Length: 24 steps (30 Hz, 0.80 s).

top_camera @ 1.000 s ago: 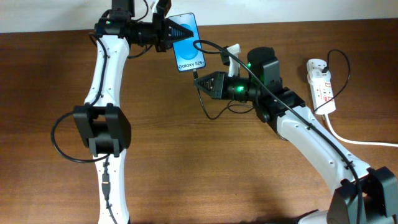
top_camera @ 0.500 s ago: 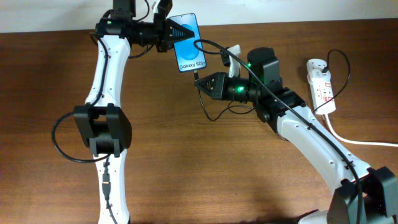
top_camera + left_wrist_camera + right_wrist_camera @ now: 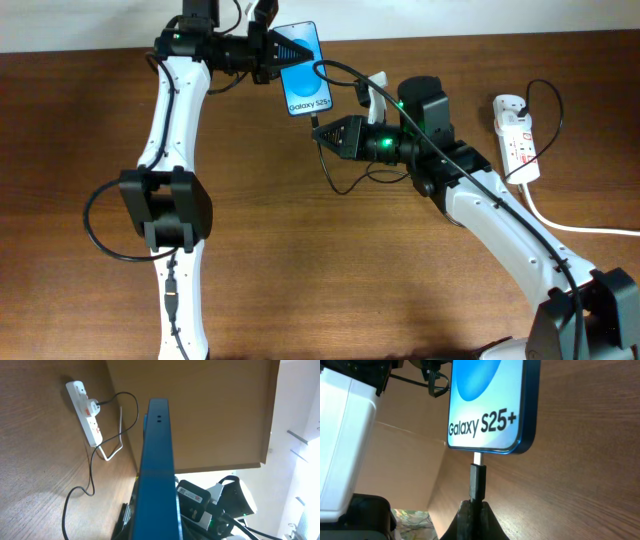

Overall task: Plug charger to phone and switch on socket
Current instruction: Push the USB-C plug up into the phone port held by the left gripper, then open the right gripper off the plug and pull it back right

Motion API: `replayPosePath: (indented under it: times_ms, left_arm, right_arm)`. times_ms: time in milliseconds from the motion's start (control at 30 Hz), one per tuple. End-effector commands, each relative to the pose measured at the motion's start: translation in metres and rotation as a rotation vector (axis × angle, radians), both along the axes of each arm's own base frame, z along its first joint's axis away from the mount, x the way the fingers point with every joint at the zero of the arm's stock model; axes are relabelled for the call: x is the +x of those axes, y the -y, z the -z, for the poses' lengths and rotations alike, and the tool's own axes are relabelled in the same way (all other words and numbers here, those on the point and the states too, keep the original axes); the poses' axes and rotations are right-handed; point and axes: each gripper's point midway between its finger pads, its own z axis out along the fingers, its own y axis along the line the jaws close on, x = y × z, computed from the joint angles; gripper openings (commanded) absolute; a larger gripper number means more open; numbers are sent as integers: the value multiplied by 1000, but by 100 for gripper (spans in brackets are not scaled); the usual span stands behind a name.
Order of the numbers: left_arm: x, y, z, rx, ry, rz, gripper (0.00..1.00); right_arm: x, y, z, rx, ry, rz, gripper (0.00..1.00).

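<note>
My left gripper (image 3: 270,55) is shut on the phone (image 3: 303,68) and holds it above the far side of the table, blue screen up, text end toward my right arm. The phone's blue edge stands down the middle of the left wrist view (image 3: 157,470). My right gripper (image 3: 322,133) is shut on the charger's plug (image 3: 478,482); the metal tip touches the phone's bottom edge (image 3: 490,407) at its port. The thin black charger cable (image 3: 345,80) runs back under my right arm to the white socket (image 3: 517,136) at the right, which also shows in the left wrist view (image 3: 86,412).
The socket's thick white cord (image 3: 575,225) runs off to the right edge. A white camera mount is fixed to my right gripper. The wooden table (image 3: 320,270) extends toward the front.
The phone has stayed in the same place. My right gripper has barely moved.
</note>
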Motion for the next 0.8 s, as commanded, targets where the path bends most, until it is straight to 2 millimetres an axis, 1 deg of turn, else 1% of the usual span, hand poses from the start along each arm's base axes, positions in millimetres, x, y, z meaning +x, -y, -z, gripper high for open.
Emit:
replayPosePath:
  times_ms: [0,333,533,700,767]
  left_arm:
    - [-9,9,-7,-40,11,48,0]
    - [-12,15,-7,-41,11,61,0]
    - [-16,23,-7,-41,11,77,0]
    - [-18,28,-7,-41,9,87,0]
    - [-19,29,-7,-42,8,89,0]
  right_arm:
    - [1,3,-9,10,29,9,4]
    - [2,3,-10,10,30,10,4]
    - [6,3,-17,28,53,23,4]
    - [8,4,-18,28,62,28,4]
    - [11,8,-20,32,72,39,4]
